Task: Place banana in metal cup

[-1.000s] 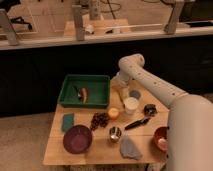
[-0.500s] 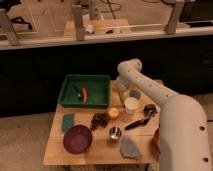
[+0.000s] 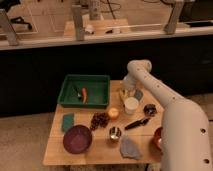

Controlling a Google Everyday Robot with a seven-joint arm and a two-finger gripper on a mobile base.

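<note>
My gripper (image 3: pixel 126 90) is low over the back of the wooden table (image 3: pixel 90 155), just behind the white cup (image 3: pixel 131 105). A small pale-yellow piece, the banana (image 3: pixel 122 93), shows at the gripper's left side; I cannot tell whether it is held. The metal cup (image 3: pixel 115 133) is small, shiny and upright near the table's front middle, well in front of the gripper. My arm (image 3: pixel 150 82) bends down to the gripper from the right.
A green tray (image 3: pixel 67 95) with a carrot (image 3: pixel 84 93) stands at the back left. An orange fruit (image 3: pixel 113 113), grapes (image 3: pixel 100 120), green sponge (image 3: pixel 68 121), purple bowl (image 3: pixel 76 138), grey cloth (image 3: pixel 130 147), black utensil (image 3: pixel 137 123) and reddish bowl (image 3: pixel 157 139) crowd the table.
My arm's big lower link has stayed at about the same place on the right. The gripper has stayed low at the back of the table by the white cup.
</note>
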